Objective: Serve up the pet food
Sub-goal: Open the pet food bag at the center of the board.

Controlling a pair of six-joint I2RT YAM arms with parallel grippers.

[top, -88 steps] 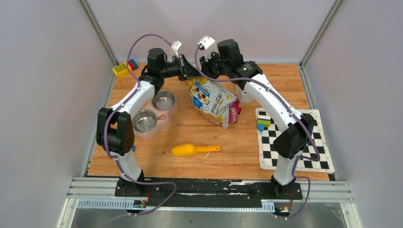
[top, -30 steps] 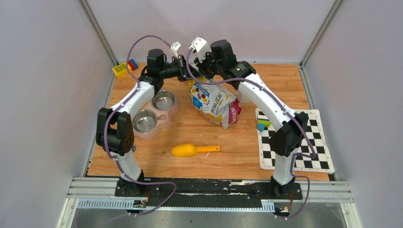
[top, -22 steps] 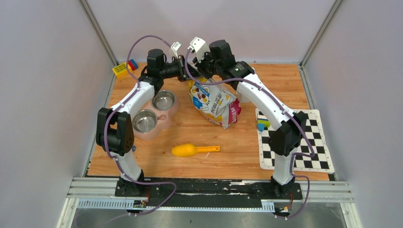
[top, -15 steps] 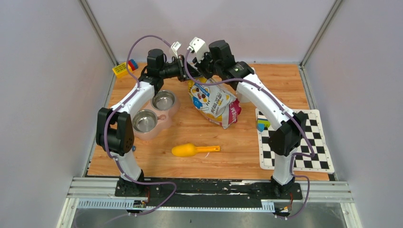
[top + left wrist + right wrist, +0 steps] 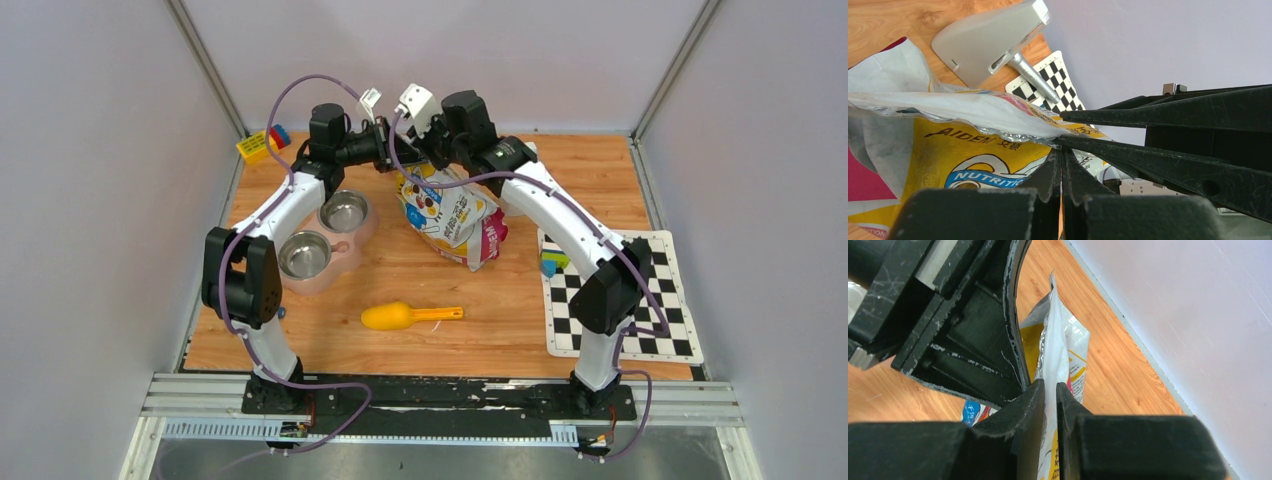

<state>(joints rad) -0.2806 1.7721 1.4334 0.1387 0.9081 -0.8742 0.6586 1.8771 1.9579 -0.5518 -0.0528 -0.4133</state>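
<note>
Only at bag-opening stage, seemingly, with left pincer (image 5: 392,158) clamped and right pincer (image 5: 418,160) still slightly open on the top edge of the bag (image 5: 445,215) at upper centre, food unseen inside, bowls (image 5: 340,246) empty, scoop (image 5: 400,316) untouched.

Robot lab cell: plain panelled walls (image 5: 90,150), aluminium base rail (image 5: 200,395), checkerboard mat (image 5: 680,345) (black-and-white).
</note>
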